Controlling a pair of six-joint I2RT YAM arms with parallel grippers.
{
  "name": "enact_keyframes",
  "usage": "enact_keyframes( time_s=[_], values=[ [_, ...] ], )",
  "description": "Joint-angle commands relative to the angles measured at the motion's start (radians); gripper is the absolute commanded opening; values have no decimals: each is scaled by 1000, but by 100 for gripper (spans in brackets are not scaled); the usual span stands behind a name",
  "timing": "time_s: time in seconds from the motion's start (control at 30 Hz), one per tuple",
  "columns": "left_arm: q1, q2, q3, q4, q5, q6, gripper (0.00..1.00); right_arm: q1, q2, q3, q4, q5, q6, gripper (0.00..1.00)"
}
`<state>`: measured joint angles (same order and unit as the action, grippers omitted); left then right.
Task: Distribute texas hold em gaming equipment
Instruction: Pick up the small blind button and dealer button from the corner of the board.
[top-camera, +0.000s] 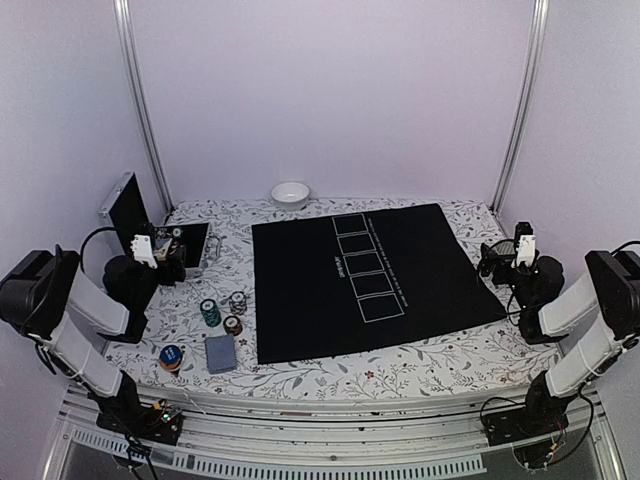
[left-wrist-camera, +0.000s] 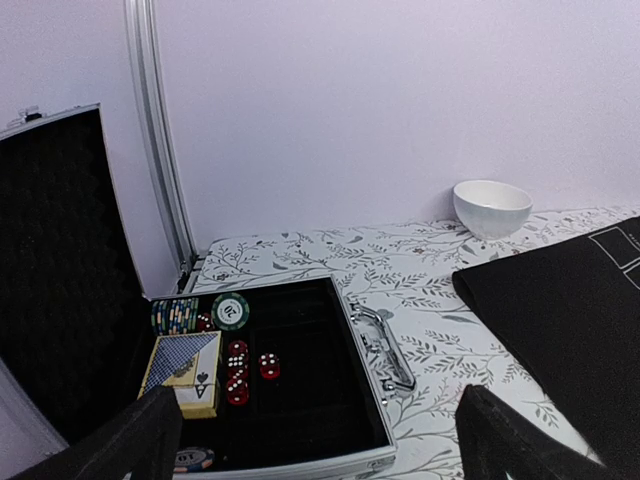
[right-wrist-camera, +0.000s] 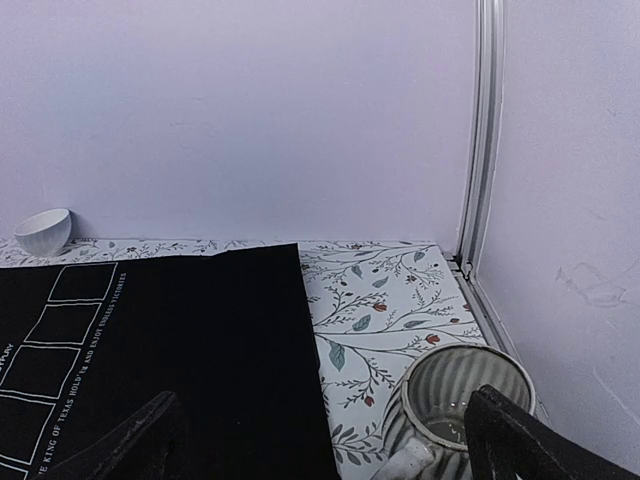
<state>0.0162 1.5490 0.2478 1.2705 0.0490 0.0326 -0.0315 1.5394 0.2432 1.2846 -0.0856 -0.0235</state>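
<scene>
Three short stacks of poker chips stand left of the black mat: a green one (top-camera: 210, 312), a white-black one (top-camera: 238, 302) and a reddish one (top-camera: 233, 326). Nearer the front lie an orange-blue button disc (top-camera: 171, 357) and a grey-blue card deck (top-camera: 220, 352). In the left wrist view the open case holds a row of chips (left-wrist-camera: 175, 315), a green chip (left-wrist-camera: 230, 311), a card box (left-wrist-camera: 185, 370) and red dice (left-wrist-camera: 240, 370). My left gripper (top-camera: 165, 245) (left-wrist-camera: 315, 440) hovers open over the case's near edge. My right gripper (top-camera: 505, 252) (right-wrist-camera: 330, 440) is open and empty at the mat's right edge.
The silver case (top-camera: 190, 250) has its lid (top-camera: 130, 205) upright at the far left. A black mat (top-camera: 370, 275) with five white boxes covers the middle. A white bowl (top-camera: 290, 194) sits at the back. A striped mug (right-wrist-camera: 455, 405) stands under my right gripper's right finger.
</scene>
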Motion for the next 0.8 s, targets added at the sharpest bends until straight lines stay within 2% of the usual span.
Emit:
enact_keyframes(
  time_s=[0.0, 0.17, 0.23, 0.33, 0.47, 0.53, 0.63, 0.77],
  values=[
    [9, 0, 13, -2, 9, 6, 98, -3, 0, 4, -2, -6, -5, 99],
    [8, -8, 12, -5, 0, 3, 98, -4, 1, 5, -3, -6, -4, 99],
    [4, -93, 22, -77, -94, -21, 98, -4, -2, 3, 0, -9, -4, 99],
    [-2, -244, 93, -309, -296, -102, 98, -4, -72, 3, -45, -24, -11, 99],
    [-71, -448, 211, -690, -391, -212, 98, -4, -255, 59, -263, -26, -5, 99],
    [-146, -528, 280, -864, -400, -242, 98, -4, -340, 72, -288, -84, 41, 99],
    [-250, -597, 440, -1192, -413, -309, 98, -4, -407, 115, -357, -266, 76, 99],
    [-284, -595, 638, -1700, -332, -450, 98, -4, -415, 223, -518, -432, 95, 99]
  ],
)
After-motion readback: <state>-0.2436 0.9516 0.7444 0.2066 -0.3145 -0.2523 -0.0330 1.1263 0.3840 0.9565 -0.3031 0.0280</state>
